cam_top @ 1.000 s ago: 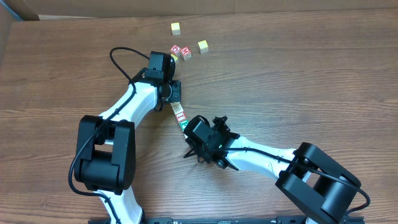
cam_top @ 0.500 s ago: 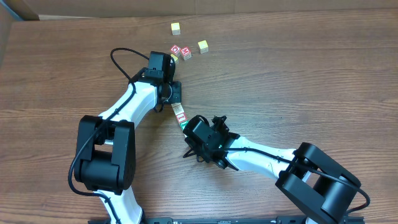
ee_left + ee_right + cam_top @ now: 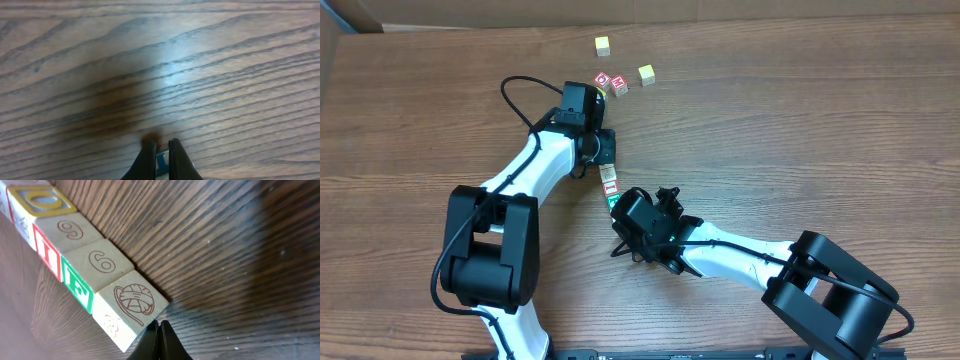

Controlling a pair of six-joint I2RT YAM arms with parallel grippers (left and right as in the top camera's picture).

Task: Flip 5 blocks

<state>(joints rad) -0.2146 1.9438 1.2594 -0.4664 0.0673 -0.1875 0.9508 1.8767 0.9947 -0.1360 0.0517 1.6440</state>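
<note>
A short row of blocks [image 3: 610, 183] lies end to end between my two grippers. In the right wrist view it runs from a yellow "O" block [image 3: 42, 200], past a block with a red "I" [image 3: 67, 232] and one with a green letter [image 3: 100, 262], to a block with a yarn-ball drawing [image 3: 132, 302]. My right gripper [image 3: 159, 326] is shut, its tips against that last block's end corner. At the row's far end my left gripper [image 3: 161, 150] is shut and low over the table. A blue-printed face [image 3: 161, 162] shows through the slit between its fingers.
Three yellow-topped cubes [image 3: 603, 45] [image 3: 646, 74] and two red-topped cubes [image 3: 603, 80] [image 3: 619, 86] lie at the back of the wooden table [image 3: 800, 130]. The left arm's cable [image 3: 515, 90] loops above its wrist.
My right gripper has crept up and left against the near end of the row. The left gripper has shifted slightly right. Both stay shut.
</note>
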